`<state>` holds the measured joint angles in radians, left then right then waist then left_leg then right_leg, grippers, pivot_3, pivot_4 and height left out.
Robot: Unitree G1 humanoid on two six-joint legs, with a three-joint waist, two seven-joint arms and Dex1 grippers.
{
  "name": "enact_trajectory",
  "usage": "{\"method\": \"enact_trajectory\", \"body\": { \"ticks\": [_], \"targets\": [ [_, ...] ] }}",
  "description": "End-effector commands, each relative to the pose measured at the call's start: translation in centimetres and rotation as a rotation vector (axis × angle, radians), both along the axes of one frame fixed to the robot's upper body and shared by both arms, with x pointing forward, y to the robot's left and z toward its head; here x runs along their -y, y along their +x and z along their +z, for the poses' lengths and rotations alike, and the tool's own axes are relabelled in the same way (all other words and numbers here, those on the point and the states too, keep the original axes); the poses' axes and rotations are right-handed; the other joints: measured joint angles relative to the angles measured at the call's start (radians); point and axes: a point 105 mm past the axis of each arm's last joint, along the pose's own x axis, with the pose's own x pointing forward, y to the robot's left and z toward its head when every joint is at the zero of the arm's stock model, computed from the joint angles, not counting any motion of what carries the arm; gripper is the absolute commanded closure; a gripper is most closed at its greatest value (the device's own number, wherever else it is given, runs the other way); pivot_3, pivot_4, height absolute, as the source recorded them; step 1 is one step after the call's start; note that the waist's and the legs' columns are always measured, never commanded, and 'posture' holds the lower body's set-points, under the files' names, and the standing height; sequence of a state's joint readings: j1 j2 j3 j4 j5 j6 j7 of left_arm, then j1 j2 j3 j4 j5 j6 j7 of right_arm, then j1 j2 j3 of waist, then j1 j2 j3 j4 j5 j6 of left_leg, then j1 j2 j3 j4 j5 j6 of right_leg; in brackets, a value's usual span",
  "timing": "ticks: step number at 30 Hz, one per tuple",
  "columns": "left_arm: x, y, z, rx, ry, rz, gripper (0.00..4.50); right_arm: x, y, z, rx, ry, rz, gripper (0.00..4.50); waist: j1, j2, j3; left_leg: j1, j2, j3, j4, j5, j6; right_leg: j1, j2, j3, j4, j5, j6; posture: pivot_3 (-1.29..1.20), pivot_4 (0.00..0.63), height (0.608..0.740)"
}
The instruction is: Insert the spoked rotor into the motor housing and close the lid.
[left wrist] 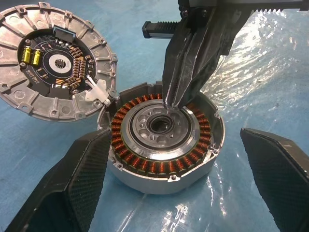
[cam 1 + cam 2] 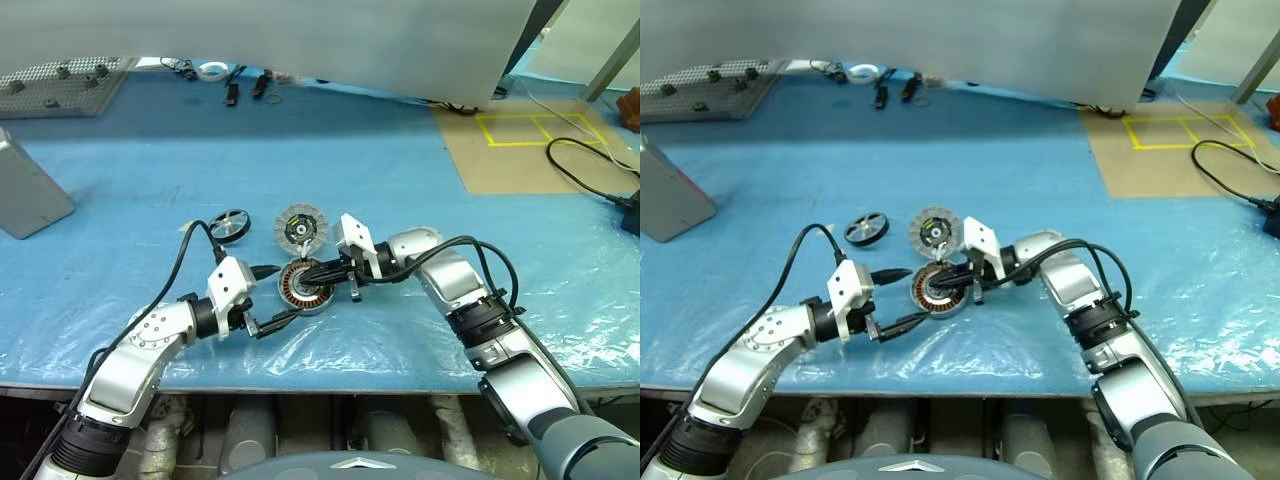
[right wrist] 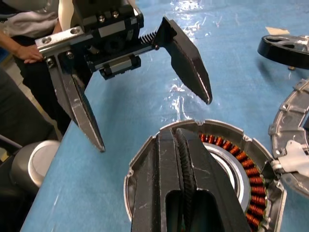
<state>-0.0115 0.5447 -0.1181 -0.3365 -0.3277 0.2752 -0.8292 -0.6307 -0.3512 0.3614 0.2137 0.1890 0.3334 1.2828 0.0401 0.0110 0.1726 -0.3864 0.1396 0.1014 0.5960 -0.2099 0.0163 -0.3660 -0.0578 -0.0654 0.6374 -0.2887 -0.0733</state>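
Observation:
The motor housing [image 2: 305, 288] lies open on the blue table, its copper windings [image 1: 159, 166] ringing a silver centre. My right gripper [image 1: 171, 102] is shut and empty, its tips pointing down at the housing's inner ring; contact is unclear. My left gripper [image 2: 272, 296] stands open, its fingers just short of the housing without touching it. The lid [image 2: 301, 229] lies just behind the housing, ribbed face with black centre up. The spoked rotor [image 2: 230, 223] lies flat to the lid's left, apart from both grippers.
A grey rectangular box [image 2: 25, 190] sits at the far left. At the back are a perforated plate with bolts [image 2: 60, 85], a tape roll [image 2: 212, 70], a brown board with yellow tape [image 2: 540, 140] and a black cable [image 2: 585, 175]. A person [image 3: 21, 46] stands by the table.

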Motion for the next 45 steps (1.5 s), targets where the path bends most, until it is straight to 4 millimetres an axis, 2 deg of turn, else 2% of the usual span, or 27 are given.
{"method": "enact_trajectory", "body": {
  "ticks": [1,5,13,17,20,28,30,32,35,38,42,45],
  "targets": [
    [0.5,-0.2,1.2,0.045,-0.008,-0.03,0.0,-0.4,0.1,-0.5,0.048,-0.035,0.016,4.46,0.0,0.0,0.0,0.0,0.0,0.0,0.0,0.0,0.0,0.0,0.0,0.0,0.0,0.0,0.0,0.0,0.15,0.74],
    [0.5,-0.2,1.3,0.046,-0.007,-0.03,0.0,0.0,0.7,-2.2,0.041,-0.08,-0.008,4.46,0.0,0.0,0.0,0.0,0.0,0.0,0.0,0.0,0.0,0.0,0.0,0.0,0.0,0.0,0.0,0.0,0.15,0.74],
    [0.3,-0.3,1.3,0.044,-0.006,-0.019,0.0,0.4,1.0,-2.8,0.032,-0.109,-0.012,4.46,0.0,0.0,0.0,0.0,0.0,0.0,0.0,0.0,0.0,0.0,0.0,0.0,0.0,0.0,0.0,0.0,0.15,0.74],
    [0.4,-0.3,1.4,0.046,-0.008,-0.018,0.0,0.9,0.9,-4.3,0.019,-0.173,-0.02,4.46,0.0,0.0,0.0,0.001,0.0,0.0,0.0,0.0,0.0,0.001,0.0,0.0,0.0,0.0,0.0,0.0,0.15,0.74],
    [0.6,-0.2,1.4,0.048,-0.009,-0.018,0.0,1.2,1.3,-4.6,-0.059,-0.18,-0.073,4.46,0.0,0.0,0.0,0.003,0.0,0.0,0.0,0.0,0.0,0.003,0.0,0.0,0.0,0.0,0.0,0.0,0.15,0.74],
    [0.7,-0.3,1.2,0.042,-0.012,-0.018,0.0,1.4,1.6,-2.7,-0.165,-0.099,-0.134,4.46,0.003,0.0,0.0,0.005,0.0,0.0,0.0,0.0,0.0,0.005,0.0,0.0,-0.001,0.0,0.0,0.0,0.15,0.74],
    [0.6,-0.2,1.1,0.043,-0.013,-0.018,0.0,1.2,1.3,-1.2,-0.208,-0.015,-0.122,4.46,0.003,0.0,0.0,0.004,0.0,0.0,0.0,0.0,0.0,0.005,0.0,0.0,-0.001,0.0,0.0,0.0,0.15,0.74],
    [0.6,-0.1,1.1,0.044,-0.016,-0.017,0.0,0.9,0.8,1.1,-0.25,0.089,-0.091,4.46,0.002,0.0,0.0,0.002,0.0,0.0,0.0,0.0,0.0,0.003,0.0,0.0,-0.001,0.0,0.0,0.0,0.15,0.74],
    [0.5,0.0,1.1,0.046,-0.018,-0.013,0.0,0.8,0.5,3.6,-0.222,0.162,-0.063,4.46,0.002,0.0,0.0,-0.002,0.0,0.0,0.0,0.0,0.0,-0.001,0.0,0.0,-0.001,0.0,0.0,0.0,0.15,0.74],
    [0.3,0.2,1.2,0.052,-0.022,-0.001,0.0,0.9,0.3,5.3,-0.191,0.202,-0.055,4.46,0.001,0.0,0.0,-0.002,0.0,0.0,-0.001,0.0,0.0,-0.001,0.0,0.0,-0.001,0.0,0.0,0.0,0.15,0.74],
    [-0.4,0.9,1.9,0.07,-0.036,0.047,0.0,1.3,0.0,6.3,-0.138,0.208,-0.058,4.46,0.001,0.0,0.0,-0.002,0.0,0.0,-0.002,0.0,0.0,-0.001,0.0,0.0,-0.001,0.0,0.0,0.0,0.15,0.74],
    [-1.7,1.6,2.2,0.097,-0.024,0.111,0.0,1.8,0.4,6.6,-0.093,0.208,-0.105,4.46,0.001,0.0,0.0,-0.001,0.0,0.0,-0.002,0.0,0.0,-0.001,0.0,0.0,-0.002,0.0,0.0,0.0,0.15,0.74]
  ]
}}
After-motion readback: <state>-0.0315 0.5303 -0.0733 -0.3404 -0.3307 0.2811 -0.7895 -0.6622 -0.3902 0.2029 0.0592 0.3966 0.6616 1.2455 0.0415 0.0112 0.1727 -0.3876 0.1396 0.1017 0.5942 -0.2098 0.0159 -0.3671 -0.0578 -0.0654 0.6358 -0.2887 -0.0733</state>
